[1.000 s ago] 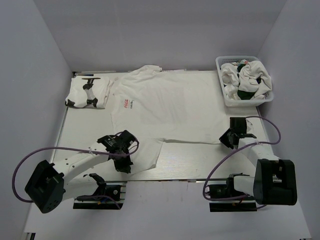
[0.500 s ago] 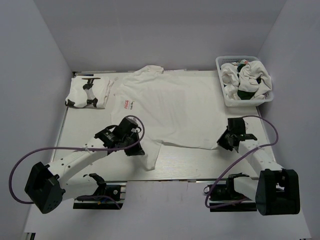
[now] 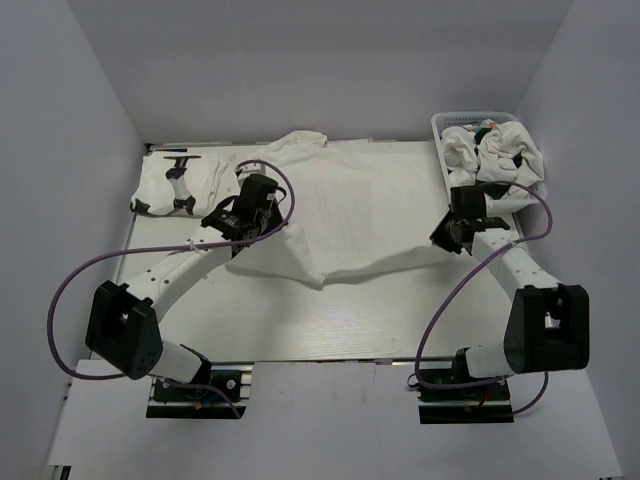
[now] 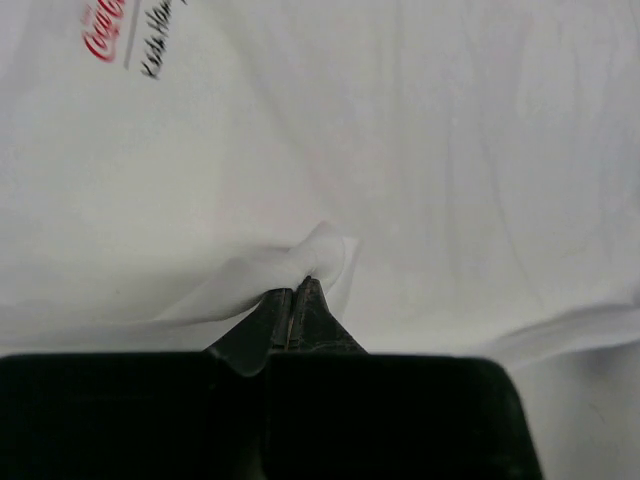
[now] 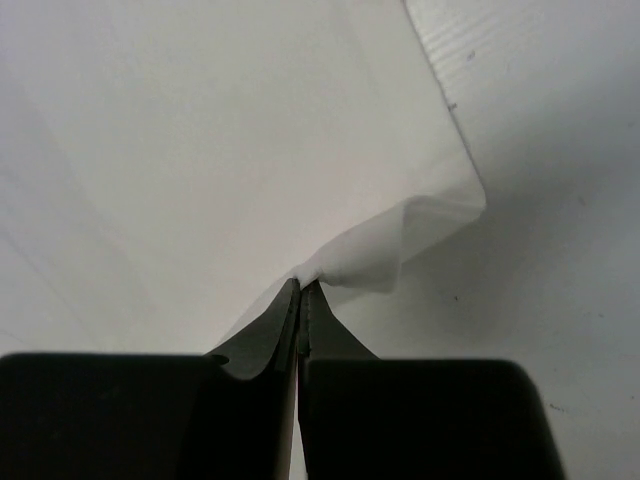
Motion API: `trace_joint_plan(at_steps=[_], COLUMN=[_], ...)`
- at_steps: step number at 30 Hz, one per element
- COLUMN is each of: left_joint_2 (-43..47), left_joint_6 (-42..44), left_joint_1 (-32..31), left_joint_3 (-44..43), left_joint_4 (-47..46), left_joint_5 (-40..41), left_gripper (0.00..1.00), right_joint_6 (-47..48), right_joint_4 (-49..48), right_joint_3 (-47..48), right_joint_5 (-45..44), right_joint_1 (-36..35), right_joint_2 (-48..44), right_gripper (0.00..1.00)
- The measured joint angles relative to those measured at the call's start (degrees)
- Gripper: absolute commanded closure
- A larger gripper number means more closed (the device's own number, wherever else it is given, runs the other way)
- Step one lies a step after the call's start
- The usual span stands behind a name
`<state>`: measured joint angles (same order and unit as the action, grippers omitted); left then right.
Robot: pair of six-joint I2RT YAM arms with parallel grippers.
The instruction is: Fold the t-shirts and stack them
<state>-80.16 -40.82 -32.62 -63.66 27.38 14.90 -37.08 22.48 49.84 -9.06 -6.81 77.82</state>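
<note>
On the table [image 3: 300, 325], mid-fold, a white t-shirt [image 3: 365, 210] (red lettering on the chest), near edge raised. Clamped on that edge at either end: left gripper [image 4: 300, 288] and right gripper [image 5: 301, 288]. Far left, a folded t-shirt [image 3: 175, 185]; far right, a basket [image 3: 441, 128] of crumpled ones.

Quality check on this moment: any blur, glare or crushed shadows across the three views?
Top view: even soft light, sharp, with a faint shadow under the raised edge of the t-shirt. Left wrist view: t-shirt nearly washed out, red lettering slightly soft, left gripper almost black. Right wrist view: t-shirt bright with little texture, right gripper dark, table grain readable.
</note>
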Motion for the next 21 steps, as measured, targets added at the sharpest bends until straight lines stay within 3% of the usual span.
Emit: trace_joint_plan(at_steps=[10, 19, 21], left_joint_2=[-8.72, -22.56, -28.39], left_joint_6=[13.29, 21.68, 22.95], left_joint_1=[7.06, 13.53, 14.75], left_joint_3=[-6.38, -12.24, -16.96], left_joint_4=[-14.4, -26.25, -26.56], left_joint_5=[4.22, 0.92, 0.02], left_gripper=[1.0, 1.0, 0.42], right_joint_6=[2.05, 6.14, 6.6], right_joint_4=[1.29, 0.04, 0.13], right_joint_3=[15.54, 24.59, 27.1], right_joint_5=[-3.76, -6.25, -6.54], right_joint_1=[0.04, 0.02, 0.02], right_joint_2=[14.19, 25.57, 28.55], right_gripper=[1.0, 1.0, 0.83])
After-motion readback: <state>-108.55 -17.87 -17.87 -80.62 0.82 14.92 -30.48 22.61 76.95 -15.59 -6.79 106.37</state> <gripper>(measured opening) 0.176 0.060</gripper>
